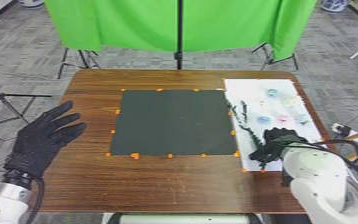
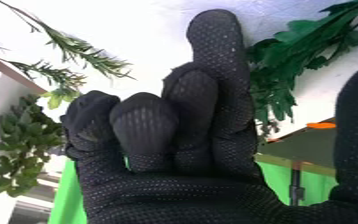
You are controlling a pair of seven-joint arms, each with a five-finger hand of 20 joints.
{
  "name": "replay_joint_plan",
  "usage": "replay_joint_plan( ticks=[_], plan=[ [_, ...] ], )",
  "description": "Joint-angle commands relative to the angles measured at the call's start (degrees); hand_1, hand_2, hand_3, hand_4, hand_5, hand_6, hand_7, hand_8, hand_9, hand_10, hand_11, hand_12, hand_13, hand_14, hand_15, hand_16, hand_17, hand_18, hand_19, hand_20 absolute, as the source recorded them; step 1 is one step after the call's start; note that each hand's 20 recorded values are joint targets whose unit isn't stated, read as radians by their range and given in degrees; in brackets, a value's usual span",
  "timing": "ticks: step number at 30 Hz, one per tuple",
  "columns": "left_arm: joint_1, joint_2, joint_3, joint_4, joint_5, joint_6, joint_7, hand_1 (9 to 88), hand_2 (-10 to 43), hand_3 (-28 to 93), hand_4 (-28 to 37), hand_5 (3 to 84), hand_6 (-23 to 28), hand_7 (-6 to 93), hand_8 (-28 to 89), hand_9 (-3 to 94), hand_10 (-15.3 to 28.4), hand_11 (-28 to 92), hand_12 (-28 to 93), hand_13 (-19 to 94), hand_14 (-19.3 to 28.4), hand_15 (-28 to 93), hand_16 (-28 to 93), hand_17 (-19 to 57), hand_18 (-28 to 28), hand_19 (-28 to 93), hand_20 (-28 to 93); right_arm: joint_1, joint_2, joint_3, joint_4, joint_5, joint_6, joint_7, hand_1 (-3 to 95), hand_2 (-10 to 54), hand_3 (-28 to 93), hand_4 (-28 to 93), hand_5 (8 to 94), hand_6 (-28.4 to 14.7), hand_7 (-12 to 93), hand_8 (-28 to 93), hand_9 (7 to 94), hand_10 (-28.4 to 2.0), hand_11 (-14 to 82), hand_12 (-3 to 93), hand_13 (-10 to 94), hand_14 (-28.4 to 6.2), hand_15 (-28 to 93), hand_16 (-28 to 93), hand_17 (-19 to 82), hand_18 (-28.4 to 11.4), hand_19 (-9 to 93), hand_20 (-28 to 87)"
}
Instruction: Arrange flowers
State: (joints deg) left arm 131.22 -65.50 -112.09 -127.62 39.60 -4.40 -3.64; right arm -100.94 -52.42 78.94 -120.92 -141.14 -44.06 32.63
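The head view is showing pale flowers on a white sheet and the left hand hanging released, the right wrist view revealing green sprigs beside the right hand, its fingers loosely bent.

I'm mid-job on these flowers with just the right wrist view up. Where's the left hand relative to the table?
Observer: In the head view, the left hand is at the left side of the table, fingers spread.
Operator: Which side of the dark mat is the right hand on?
Observer: On the right of the dark mat; the right hand is over the nearer half of the white sheet.
Operator: Any coloured blooms past it?
Observer: Yes. Just beyond it on the sheet lie a blue bloom and, to its right, a pink bloom.
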Motion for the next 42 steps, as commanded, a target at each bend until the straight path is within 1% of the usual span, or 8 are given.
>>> replay_joint_plan(
  ticks=[1, 7, 16, 18, 20, 22, 30, 42],
  plan=[
    [-0.3, 0.26, 0.41, 0.83, -0.27, 0.2, -1.34, 25.4, -1.3, 71, -26.8, 34.3, 1.9, 24.7, -12, 30.5, 13.3, 30, 14, 28, 16.0, 47, -2, -7.0, 23.7, 55, 10, -4.4, -1.24, -3.68, 6.05, 0.83, -1.06, -0.37, 29.3, -9.5, 67, -28, 82.5, 2.4, 51, -20, 82.9, -9.8, 67.1, 41.7, 76, -11.6, 86, 35, 48, -22.3, 93, 64],
    [0.11, 0.14, 0.36, 0.67, -0.24, 0.25, -1.29, 25.5, -1.3, 71, -26.7, 34.3, 1.9, 24.5, -11, 30.5, 13.3, 30, 14, 28, 16.0, 47, -2, -7.0, 23.7, 54, 10, -6.89, -2.3, -2.29, 8.42, 2.53, 2.98, -4.4, 37.8, -9.5, 77, -28, 84.3, 3.1, 53, -6, 86.0, -8.8, 68.7, 43.4, 79, -10.9, 86, 37, 50, -22.1, 93, 67],
    [0.97, -0.68, 0.2, 0.35, -0.15, 0.54, -0.98, 25.5, -1.1, 71, -26.5, 34.3, 1.9, 24.7, -12, 30.5, 13.2, 30, 14, 28, 16.0, 47, -2, -7.0, 23.7, 55, 10, -10.25, -3.29, 0.19, 9.08, 2.81, 10.7, -4.86, 34.8, -9.5, 91, -21, 83.6, -2.4, 60, 9, 89.1, -9.2, 61.6, 35.7, 82, -8.9, 78, 32, 51, -19.7, 93, 60],
    [1.04, -0.87, 0.17, 0.38, -0.14, 0.43, -0.89, 25.5, -1.2, 71, -26.6, 34.3, 1.9, 24.8, -12, 30.5, 13.2, 30, 14, 28, 16.0, 47, -2, -7.0, 23.7, 55, 10, -10.41, -3.56, 0.61, 8.79, 3.6, 12.01, -3.92, 33.8, -9.1, 92, -18, 84.7, -3.7, 58, 8, 90.9, -8.4, 58.7, 33.8, 85, -7.9, 74, 31, 52, -19.3, 93, 58],
    [1.23, -1.08, 0.11, 0.32, -0.14, 0.29, -0.72, 25.5, -1.2, 71, -26.5, 34.3, 1.9, 24.8, -12, 30.5, 13.2, 30, 14, 28, 16.0, 47, -2, -7.0, 23.7, 55, 10, -10.79, -3.97, 1.22, 8.32, 4.29, 13.85, -3.0, 30.4, -2.9, 93, -14, 91.7, -3.8, 53, -14, 88.3, -8.0, 63.2, 31.3, 83, -6.9, 78, 27, 52, -17.7, 93, 63],
    [1.57, -1.24, 0.1, 0.19, -0.12, 0.24, -0.28, 25.5, -1.2, 71, -26.6, 34.3, 1.9, 24.8, -12, 30.5, 13.2, 30, 14, 28, 16.0, 47, -2, -7.0, 23.7, 55, 10, -11.02, -4.63, 2.21, 7.57, 5.37, 14.61, -1.96, 29.8, -1.6, 93, -11, 92.7, -4.7, 53, -19, 88.4, -7.9, 63.5, 30.4, 83, -6.5, 78, 26, 54, -17.5, 93, 64],
    [1.98, -1.56, -0.33, -0.1, -0.03, 0.19, 0.56, 25.6, -1.2, 71, -26.6, 34.3, 1.9, 24.9, -12, 30.5, 13.3, 30, 14, 28, 16.0, 47, -2, -7.0, 23.7, 54, 10, -12.12, -5.99, 5.75, 4.11, 6.7, 17.52, -1.53, 31.0, -1.6, 93, -5, 93.6, -6.9, 46, -7, 89.1, -8.9, 61.7, 30.8, 83, -7.8, 79, 27, 53, -18.2, 93, 68],
    [1.28, -0.95, -0.48, -0.06, -0.14, 0.91, 0.37, 25.7, -1.1, 71, -26.4, 34.3, 1.9, 24.9, -12, 30.4, 13.3, 30, 14, 28, 15.9, 47, -2, -7.0, 23.7, 54, 10, -12.61, -4.94, 9.67, -2.38, 8.17, 26.15, -3.89, 31.0, -1.3, 93, -3, 93.7, -8.4, 47, -10, 89.0, -9.7, 63.6, 30.4, 82, -9.2, 83, 27, 52, -18.6, 93, 71]
  ],
)
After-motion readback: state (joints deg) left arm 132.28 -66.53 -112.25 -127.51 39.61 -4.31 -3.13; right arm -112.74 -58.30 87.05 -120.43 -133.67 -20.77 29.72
